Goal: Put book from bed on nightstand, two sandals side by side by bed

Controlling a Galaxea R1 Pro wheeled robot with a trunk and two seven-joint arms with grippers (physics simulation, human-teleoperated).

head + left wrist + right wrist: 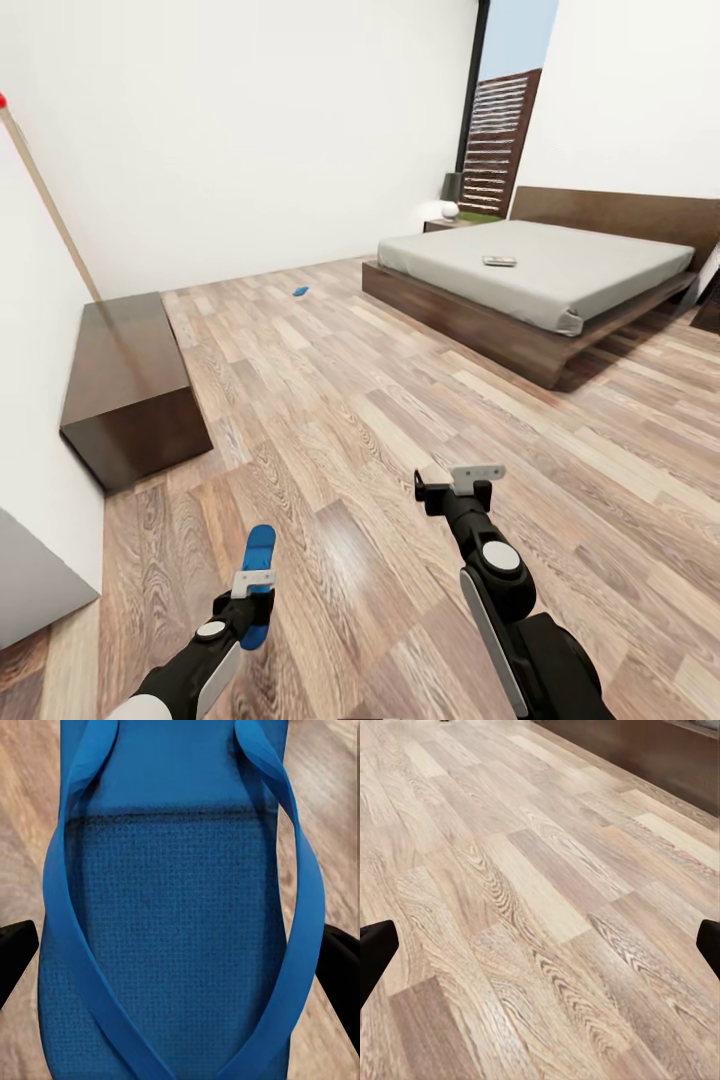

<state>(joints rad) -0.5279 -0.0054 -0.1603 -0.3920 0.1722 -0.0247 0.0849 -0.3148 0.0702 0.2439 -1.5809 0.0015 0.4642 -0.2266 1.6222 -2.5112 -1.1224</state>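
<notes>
Meanwhile, the bedroom's wood-plank floor (380, 440) was seen stretching ahead to the bed (545, 275), which stood far right against the white wall. The book (499, 261) was seen lying flat on the grey mattress, towards its near-left part. A nightstand (440, 224) was partly seen beyond the bed's far left corner, with a small round white object (450, 210) on top of it. One blue sandal (258, 585) was pinched in the left gripper (254, 592), held above the floor at near left; in the left wrist view the sandal (176, 937) and its straps were seen between the black fingertips (16, 956). The other sandal (299, 291) was seen lying on the floor far off, near the far wall and well apart from the bed. The right gripper (462, 482) was held spread and empty over bare planks. A low dark cabinet (130, 385) was noted along the left wall, with a wooden pole (50, 200) leaning above it.
</notes>
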